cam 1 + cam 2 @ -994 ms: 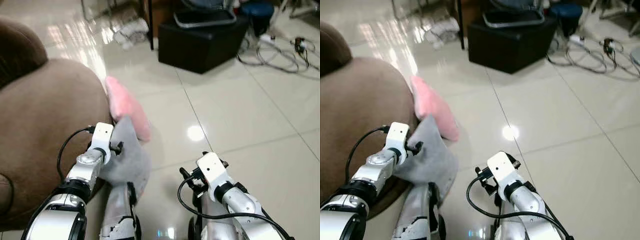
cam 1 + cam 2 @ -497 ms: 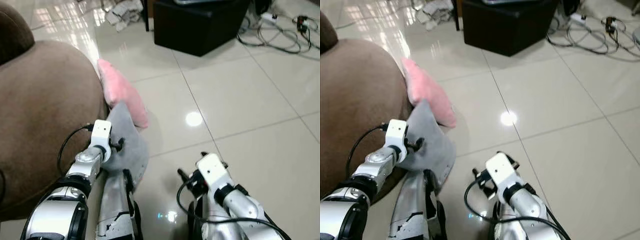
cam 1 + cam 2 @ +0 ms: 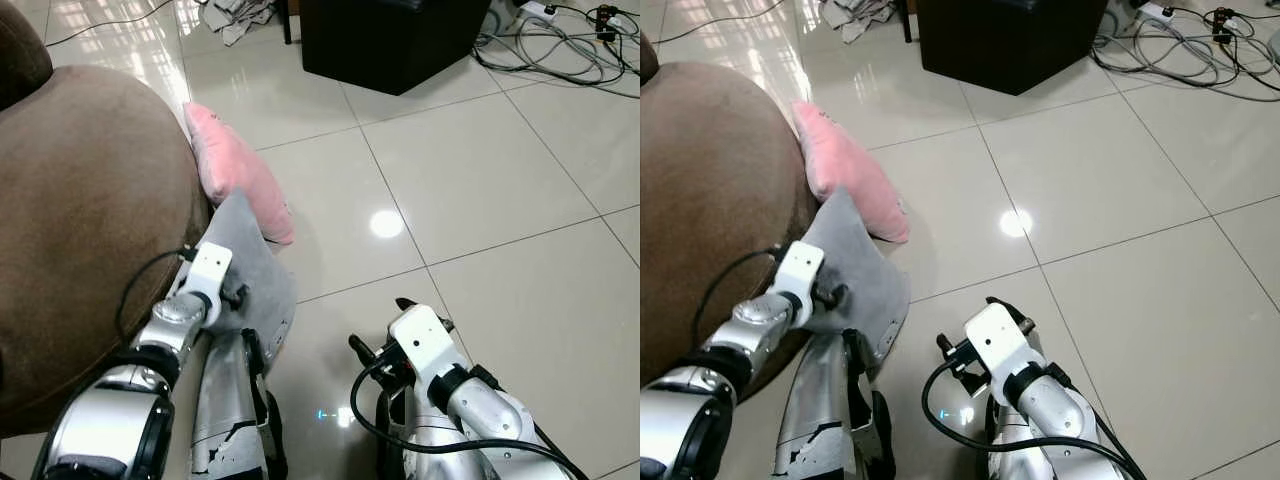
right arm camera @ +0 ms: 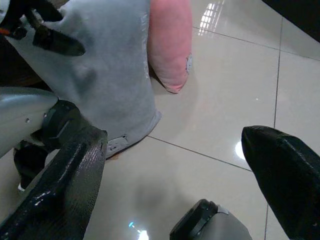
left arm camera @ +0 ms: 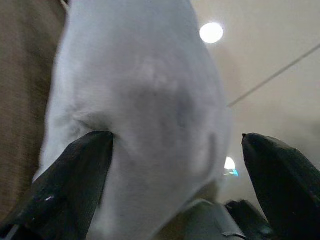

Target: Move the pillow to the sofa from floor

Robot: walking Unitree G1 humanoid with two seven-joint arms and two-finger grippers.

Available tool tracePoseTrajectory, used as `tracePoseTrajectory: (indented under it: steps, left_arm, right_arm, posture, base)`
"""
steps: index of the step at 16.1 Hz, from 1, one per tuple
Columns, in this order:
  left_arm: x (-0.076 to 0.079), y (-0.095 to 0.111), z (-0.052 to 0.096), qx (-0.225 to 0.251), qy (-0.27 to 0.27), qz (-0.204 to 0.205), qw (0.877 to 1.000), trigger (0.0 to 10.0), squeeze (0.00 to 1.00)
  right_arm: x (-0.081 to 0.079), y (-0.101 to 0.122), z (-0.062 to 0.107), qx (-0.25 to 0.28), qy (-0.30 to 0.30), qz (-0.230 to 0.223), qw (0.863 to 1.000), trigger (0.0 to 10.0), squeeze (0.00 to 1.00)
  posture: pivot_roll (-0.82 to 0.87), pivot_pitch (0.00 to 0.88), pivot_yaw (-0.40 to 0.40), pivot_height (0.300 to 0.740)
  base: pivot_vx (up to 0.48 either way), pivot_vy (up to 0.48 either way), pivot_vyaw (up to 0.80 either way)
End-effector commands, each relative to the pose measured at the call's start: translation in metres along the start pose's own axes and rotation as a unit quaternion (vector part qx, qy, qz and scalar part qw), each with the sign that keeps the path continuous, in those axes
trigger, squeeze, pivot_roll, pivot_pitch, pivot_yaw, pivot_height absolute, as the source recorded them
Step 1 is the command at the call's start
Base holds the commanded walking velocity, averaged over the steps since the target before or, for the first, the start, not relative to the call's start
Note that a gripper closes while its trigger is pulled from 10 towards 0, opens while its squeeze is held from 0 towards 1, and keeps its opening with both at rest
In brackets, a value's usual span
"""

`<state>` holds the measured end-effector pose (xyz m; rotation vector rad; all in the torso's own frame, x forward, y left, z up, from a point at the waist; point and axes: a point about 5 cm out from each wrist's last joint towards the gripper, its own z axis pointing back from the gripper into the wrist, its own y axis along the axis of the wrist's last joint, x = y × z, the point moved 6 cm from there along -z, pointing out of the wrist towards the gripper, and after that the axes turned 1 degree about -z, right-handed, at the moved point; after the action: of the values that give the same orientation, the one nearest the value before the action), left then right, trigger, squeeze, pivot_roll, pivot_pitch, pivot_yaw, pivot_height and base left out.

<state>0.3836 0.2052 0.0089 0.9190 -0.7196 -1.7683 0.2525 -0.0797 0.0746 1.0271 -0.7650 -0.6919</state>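
Observation:
A grey pillow (image 3: 250,265) stands on the floor, leaning against the brown sofa (image 3: 80,200). A pink pillow (image 3: 235,175) lies just beyond it, also against the sofa's base. My left gripper (image 5: 175,136) is open with its fingers spread around the grey pillow's upper part; the one finger (image 5: 75,175) touches the fabric. In the right wrist view the grey pillow (image 4: 100,75) and the pink pillow (image 4: 170,40) lie ahead. My right gripper (image 4: 174,134) hangs open low over the tiles to the right of the grey pillow, holding nothing.
A black box (image 3: 400,40) stands at the back on the glossy tiled floor (image 3: 480,200), with tangled cables (image 3: 560,40) to its right. Crumpled cloth (image 3: 235,12) lies at the far back. My silver leg (image 3: 235,420) is directly below the grey pillow.
The camera has tilted down and moved closer, so the whole scene has shifted. My left gripper stays at the grey pillow; the right arm holds its place.

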Motion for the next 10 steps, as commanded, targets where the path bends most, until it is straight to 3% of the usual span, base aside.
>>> tracePoseTrajectory:
  steps: [1, 2, 3, 4, 5, 6, 10]
  left_arm:
    - [-0.008, -0.008, 0.002, -0.011, 0.021, -0.021, 0.999, 10.0, 0.0]
    - [-0.01, -0.007, 0.002, -0.011, 0.029, -0.031, 0.999, 10.0, 0.0]
    - [-0.018, -0.008, 0.003, -0.016, 0.054, -0.056, 0.997, 6.4, 0.0]
    - [-0.021, -0.009, 0.003, -0.019, 0.064, -0.064, 0.996, 4.4, 0.0]
    - [-0.026, -0.011, 0.005, -0.022, 0.083, -0.073, 0.994, 1.4, 0.0]
    - [-0.029, -0.013, 0.005, -0.026, 0.089, -0.074, 0.993, 0.0, 0.0]
    - [-0.025, -0.018, 0.005, -0.031, 0.081, -0.074, 0.993, 0.0, 0.0]
  right_arm:
    - [-0.005, 0.001, 0.003, -0.001, 0.011, 0.001, 1.0, 10.0, 0.0]
    - [-0.005, 0.001, 0.003, -0.002, 0.012, 0.002, 1.0, 10.0, 0.0]
    - [-0.005, 0.002, 0.005, -0.003, 0.014, 0.006, 1.0, 10.0, 0.0]
    - [-0.005, 0.002, 0.005, -0.003, 0.014, 0.008, 1.0, 10.0, 0.0]
    - [-0.006, 0.001, 0.006, -0.004, 0.016, 0.01, 1.0, 10.0, 0.0]
    - [-0.007, -0.001, 0.007, -0.005, 0.019, 0.011, 1.0, 10.0, 0.0]
    - [-0.012, -0.012, 0.007, -0.015, 0.031, 0.01, 0.999, 10.0, 0.0]
  posture:
    - [-0.06, 0.284, 0.048, 0.541]
    - [-0.06, 0.286, 0.048, 0.541]
    - [-0.07, 0.288, 0.048, 0.541]
    - [-0.07, 0.288, 0.047, 0.541]
    - [-0.07, 0.289, 0.047, 0.541]
    - [-0.07, 0.291, 0.046, 0.541]
    - [-0.07, 0.295, 0.046, 0.541]
  base:
    - [0.0, 0.0, 0.0]
    - [0.0, 0.0, 0.0]
    - [0.0, 0.0, 0.0]
    - [0.0, 0.0, 0.0]
    - [0.0, 0.0, 0.0]
    - [0.0, 0.0, 0.0]
    - [0.0, 0.0, 0.0]
